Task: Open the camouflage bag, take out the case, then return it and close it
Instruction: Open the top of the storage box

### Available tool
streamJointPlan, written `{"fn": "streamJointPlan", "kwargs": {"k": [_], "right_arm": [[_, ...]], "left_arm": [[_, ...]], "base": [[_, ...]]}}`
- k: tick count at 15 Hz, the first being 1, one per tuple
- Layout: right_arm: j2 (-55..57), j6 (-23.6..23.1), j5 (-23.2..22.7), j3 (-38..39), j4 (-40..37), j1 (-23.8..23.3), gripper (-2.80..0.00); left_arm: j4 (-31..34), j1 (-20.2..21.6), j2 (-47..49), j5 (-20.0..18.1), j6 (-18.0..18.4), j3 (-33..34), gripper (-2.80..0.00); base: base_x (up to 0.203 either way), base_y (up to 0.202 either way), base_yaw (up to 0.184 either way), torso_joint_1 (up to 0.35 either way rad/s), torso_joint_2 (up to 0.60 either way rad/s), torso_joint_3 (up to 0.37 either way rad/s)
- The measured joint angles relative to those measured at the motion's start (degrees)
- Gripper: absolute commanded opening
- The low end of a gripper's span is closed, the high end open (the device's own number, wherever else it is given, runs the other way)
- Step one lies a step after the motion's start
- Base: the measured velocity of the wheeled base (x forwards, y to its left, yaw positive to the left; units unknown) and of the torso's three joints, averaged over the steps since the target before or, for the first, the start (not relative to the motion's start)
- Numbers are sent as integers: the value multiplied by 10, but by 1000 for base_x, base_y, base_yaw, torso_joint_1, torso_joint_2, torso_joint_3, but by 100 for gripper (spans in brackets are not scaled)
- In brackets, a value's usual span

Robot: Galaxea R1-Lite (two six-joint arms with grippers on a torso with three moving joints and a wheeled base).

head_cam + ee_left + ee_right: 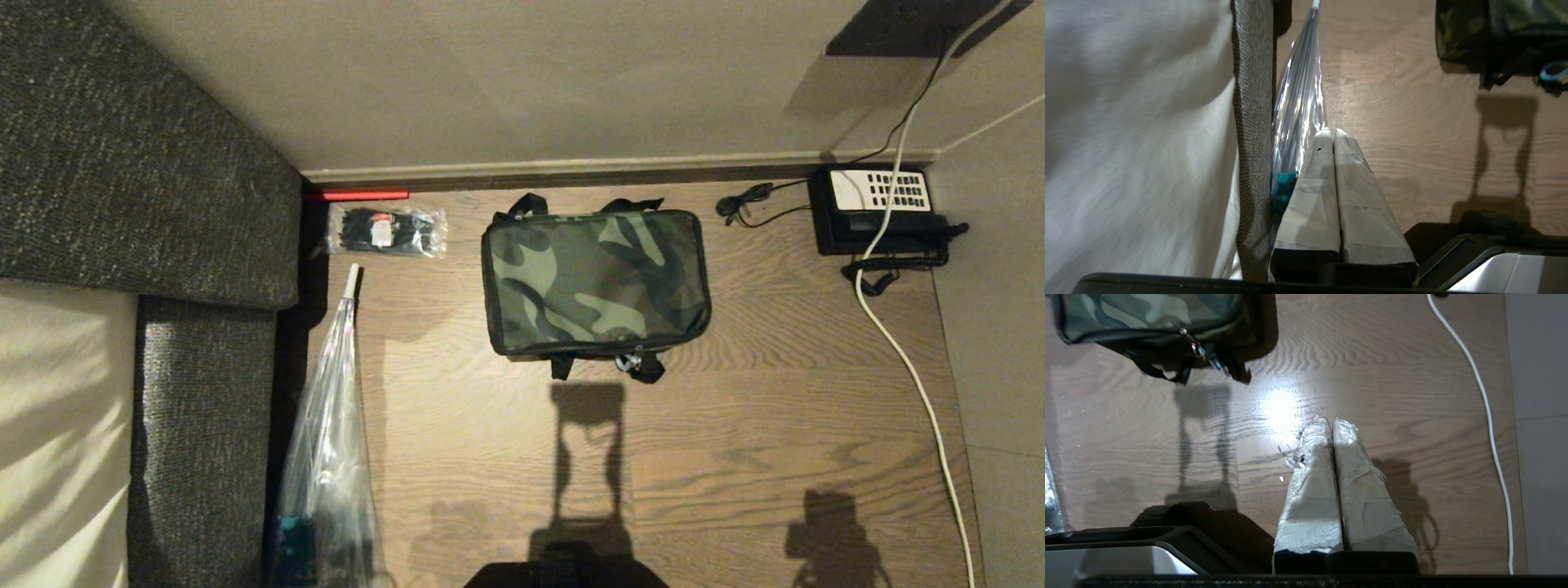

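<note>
Camouflage bag (595, 282) lies zipped on the wooden floor (735, 425), both tools clear

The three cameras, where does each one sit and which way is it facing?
Head view: on the robot's head, looking down at the closed camouflage bag on the wood floor; only the robot's dark base edge shows.
Left wrist view: behind the left gripper, jaws shut, beside the grey sofa.
Right wrist view: behind the right gripper, jaws shut, over bare floor.
All three share the bag.
</note>
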State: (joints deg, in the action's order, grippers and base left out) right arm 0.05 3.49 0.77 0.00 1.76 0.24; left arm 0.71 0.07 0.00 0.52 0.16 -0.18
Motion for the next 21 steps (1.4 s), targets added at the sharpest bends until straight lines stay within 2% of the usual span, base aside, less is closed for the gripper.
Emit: {"fn": "streamJointPlan", "kwargs": {"k": [4,7,10,12,14,16,18,19,20,21], "right_arm": [[0,0,0,0,0,0,-280],[0,-13,-1,0,-1,0,-280],[0,-4,2,0,3,0,-280],[0,0,-5,-33,-14,0,-280],[0,7,-25,-139,-99,0,-280],[0,26,-59,-260,-256,0,-280],[3,39,-104,-324,-432,0,-280],[17,45,-117,-338,-486,0,-280],[45,54,-126,-349,-508,1,-280],[90,61,-133,-357,-498,3,-280]], "left_arm": [[-1,0,0,0,-4,1,-280],[-1,0,0,0,-3,1,-280],[-1,0,0,0,-2,1,-280],[-1,0,0,0,-2,1,-280],[-1,0,0,0,-3,1,-280],[-1,0,0,0,-3,1,-280],[-1,0,0,-1,-4,1,-280],[-1,0,0,-1,-2,1,-280],[-1,0,0,-1,-2,1,-280],[-1,0,0,-1,-2,1,-280]], "base": [[0,0,0,2,4,-182],[0,0,0,2,4,-38],[0,0,0,0,0,0],[0,0,0,0,0,0],[0,0,0,0,0,0],[0,0,0,0,0,0],[0,0,0,0,0,0],[0,0,0,0,0,0],[0,0,0,0,0,0],[0,0,0,0,0,0]]}}
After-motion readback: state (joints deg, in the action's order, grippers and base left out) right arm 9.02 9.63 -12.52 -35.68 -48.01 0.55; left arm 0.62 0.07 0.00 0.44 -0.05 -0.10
